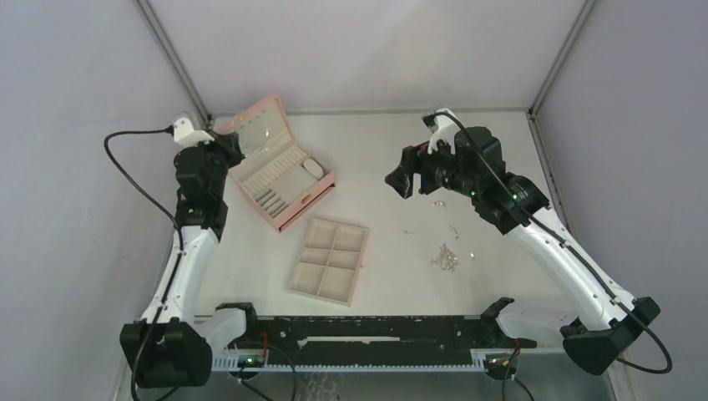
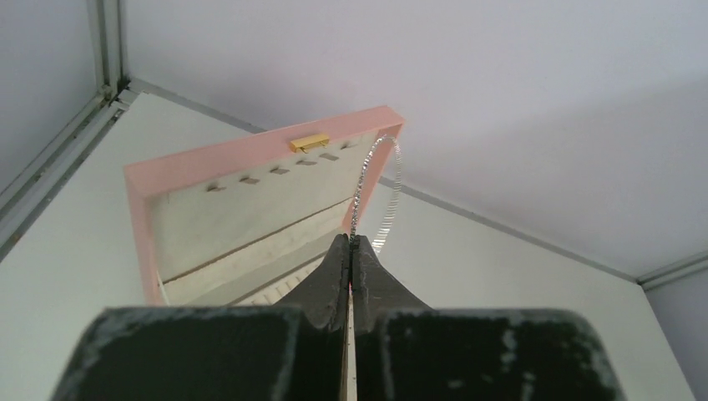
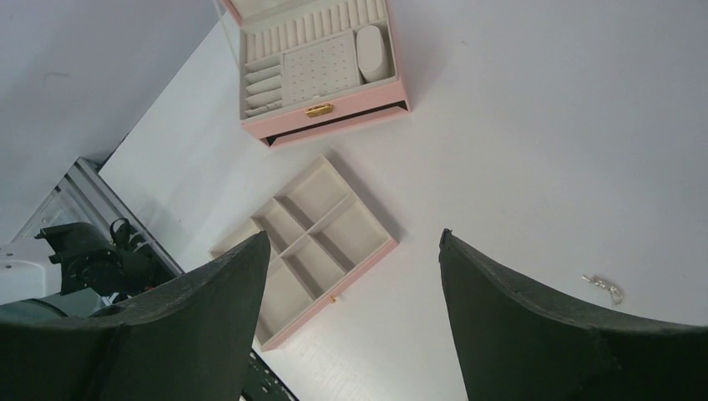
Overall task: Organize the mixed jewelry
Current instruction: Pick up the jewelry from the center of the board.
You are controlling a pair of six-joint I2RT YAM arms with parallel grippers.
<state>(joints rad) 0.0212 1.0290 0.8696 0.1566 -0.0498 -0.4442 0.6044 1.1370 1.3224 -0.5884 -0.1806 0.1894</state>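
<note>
Your left gripper (image 2: 351, 242) has its jaws pinched together on a thin, glittering silver hoop (image 2: 360, 188). The hoop rises from the fingertips in a narrow oval, its long axis running up and slightly right of the jaw line. It looks rigid, since it holds its shape rather than drooping. Directly ahead of that hand stands the raised lid (image 2: 250, 159) of the pink box. Its pale lining faces you, with a row of small hooks (image 2: 275, 170) below a gold clasp (image 2: 309, 143). The hoop's top shows at the lid's right corner, apart from the hooks, which lie ahead and to the left. Judging by that, hanging it would take a push forward and to the left, with the hoop's open plane turned to meet a hook. Your right gripper (image 3: 352, 236) is spread wide and carries nothing. The loose silver pieces (image 1: 444, 257) lie scattered on the white table below and behind it, toward its own base, so this arm is much nearer them. One small silver piece (image 3: 603, 286) sits just outside its right finger. The beige tray (image 1: 321, 280), matte and six-celled, lies ahead of it, between the two arms.
</note>
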